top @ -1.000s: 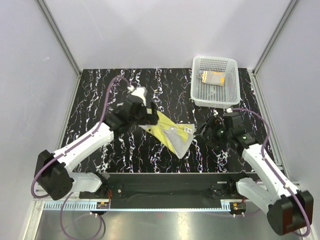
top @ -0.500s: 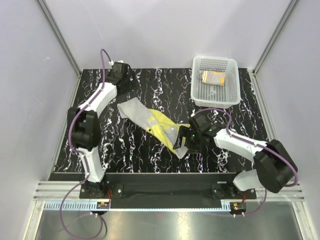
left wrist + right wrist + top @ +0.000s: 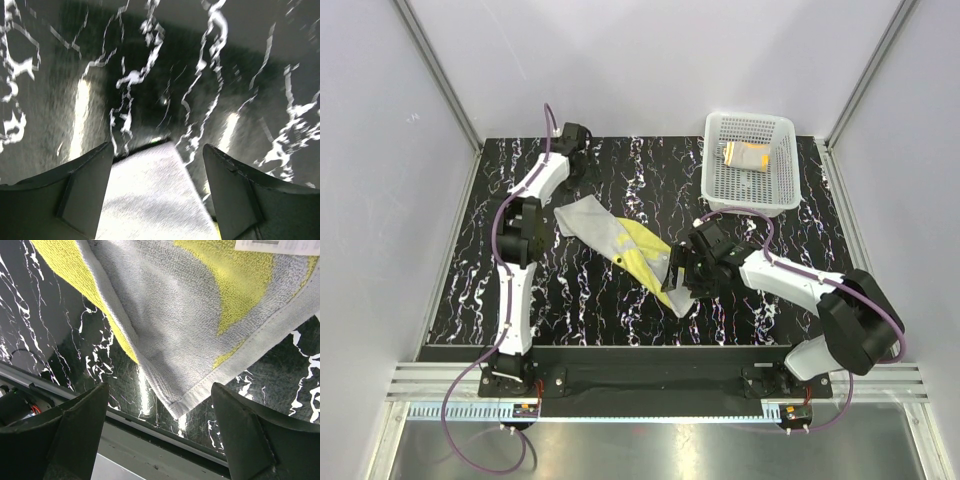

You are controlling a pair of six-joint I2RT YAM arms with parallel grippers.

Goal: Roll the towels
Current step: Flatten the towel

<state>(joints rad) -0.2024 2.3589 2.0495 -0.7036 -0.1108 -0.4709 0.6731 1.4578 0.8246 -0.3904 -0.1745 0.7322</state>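
Left pincer wide open over yellow towel, right pincer wide open above its corner, both empty

The top camera sits high at the near side and looks steeply down, far enough off to take in the whole counter. The left wrist camera hangs close over the counter's far left part and peers out between the parted fingers of the left tool. The right wrist camera hangs just as close by the near edge, framed by the spread right tool. All three share the yellow towel: whole from above, one corner in each wrist view.
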